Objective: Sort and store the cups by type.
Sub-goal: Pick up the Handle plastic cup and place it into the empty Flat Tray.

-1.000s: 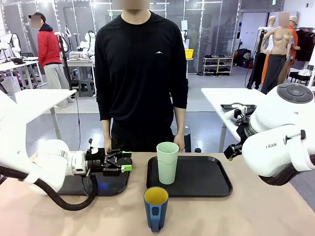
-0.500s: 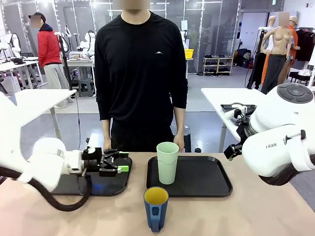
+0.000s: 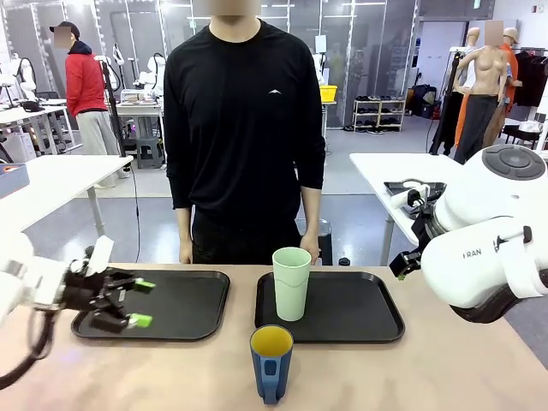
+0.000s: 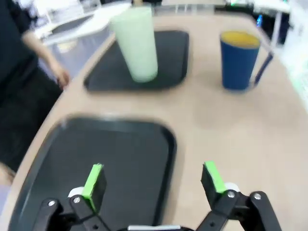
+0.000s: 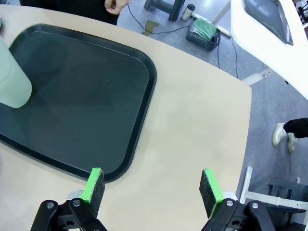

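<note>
My left gripper (image 3: 141,302) and right gripper (image 5: 153,185) both wide open, holding nothing, mint tumbler (image 3: 291,282) on right tray (image 3: 355,308), blue mug (image 3: 271,360) on table (image 3: 428,368).

Right gripper (image 5: 151,187) hangs over the table (image 5: 192,120), jaws wide apart. Ahead, past 1 pad, a black tray (image 5: 86,96) carries 1 mint tumbler (image 5: 12,82).

The tumbler (image 3: 291,282) looks like smooth, matt, pale plastic. The mug (image 3: 271,363) is smooth too, its dark blue outside carrying a faint sheen. The left tray (image 3: 184,300) and right tray (image 3: 351,304) are black plastic with a dull gloss. The table (image 3: 411,368) has a smooth, matt tan top. The right arm (image 3: 479,248) wears a glossy white plastic shell. The person's shirt (image 3: 244,120) is matt black cloth.
</note>
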Robot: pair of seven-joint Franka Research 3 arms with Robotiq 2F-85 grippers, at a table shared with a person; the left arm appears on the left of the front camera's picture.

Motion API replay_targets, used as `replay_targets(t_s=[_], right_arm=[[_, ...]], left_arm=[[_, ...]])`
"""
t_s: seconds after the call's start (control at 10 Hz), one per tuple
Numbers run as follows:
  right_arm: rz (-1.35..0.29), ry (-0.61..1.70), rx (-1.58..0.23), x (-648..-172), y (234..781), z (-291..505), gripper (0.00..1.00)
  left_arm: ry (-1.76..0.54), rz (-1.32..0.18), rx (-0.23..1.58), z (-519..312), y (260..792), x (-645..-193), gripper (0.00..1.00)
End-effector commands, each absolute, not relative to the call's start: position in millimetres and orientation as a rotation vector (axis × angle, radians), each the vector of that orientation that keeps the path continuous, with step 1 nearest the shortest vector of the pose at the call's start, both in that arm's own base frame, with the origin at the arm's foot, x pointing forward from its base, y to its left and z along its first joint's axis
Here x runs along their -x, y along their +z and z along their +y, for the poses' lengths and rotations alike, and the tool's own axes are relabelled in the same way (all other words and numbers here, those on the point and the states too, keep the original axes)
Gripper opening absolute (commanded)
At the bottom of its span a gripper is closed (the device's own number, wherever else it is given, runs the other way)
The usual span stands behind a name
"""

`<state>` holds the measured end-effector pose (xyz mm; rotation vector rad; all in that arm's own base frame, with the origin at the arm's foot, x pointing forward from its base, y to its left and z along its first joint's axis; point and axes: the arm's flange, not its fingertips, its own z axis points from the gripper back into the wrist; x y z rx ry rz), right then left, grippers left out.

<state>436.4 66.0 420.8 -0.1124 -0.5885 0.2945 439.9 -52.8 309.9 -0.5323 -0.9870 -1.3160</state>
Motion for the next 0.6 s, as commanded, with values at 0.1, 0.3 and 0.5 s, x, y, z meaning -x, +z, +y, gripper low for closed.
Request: replay_targets(t_s=[0.1, 0.3, 0.5], right_arm=[[-0.589, 0.3, 0.116, -435.8, 419.9, 66.7, 1.0], [-0.589, 0.3, 0.116, -435.8, 419.9, 66.7, 1.0], [-0.589, 0.3, 0.116, -435.8, 419.9, 66.7, 1.0]], left_arm=[[-1.271, -0.775, 0.288, -34.0, 339.4, -409.4, 1.0], [-1.251, -0.688, 0.264, -21.8, 351.4, -401.6, 1.0], [-1.233, -0.621, 0.267, -13.8, 355.9, -402.7, 1.0]])
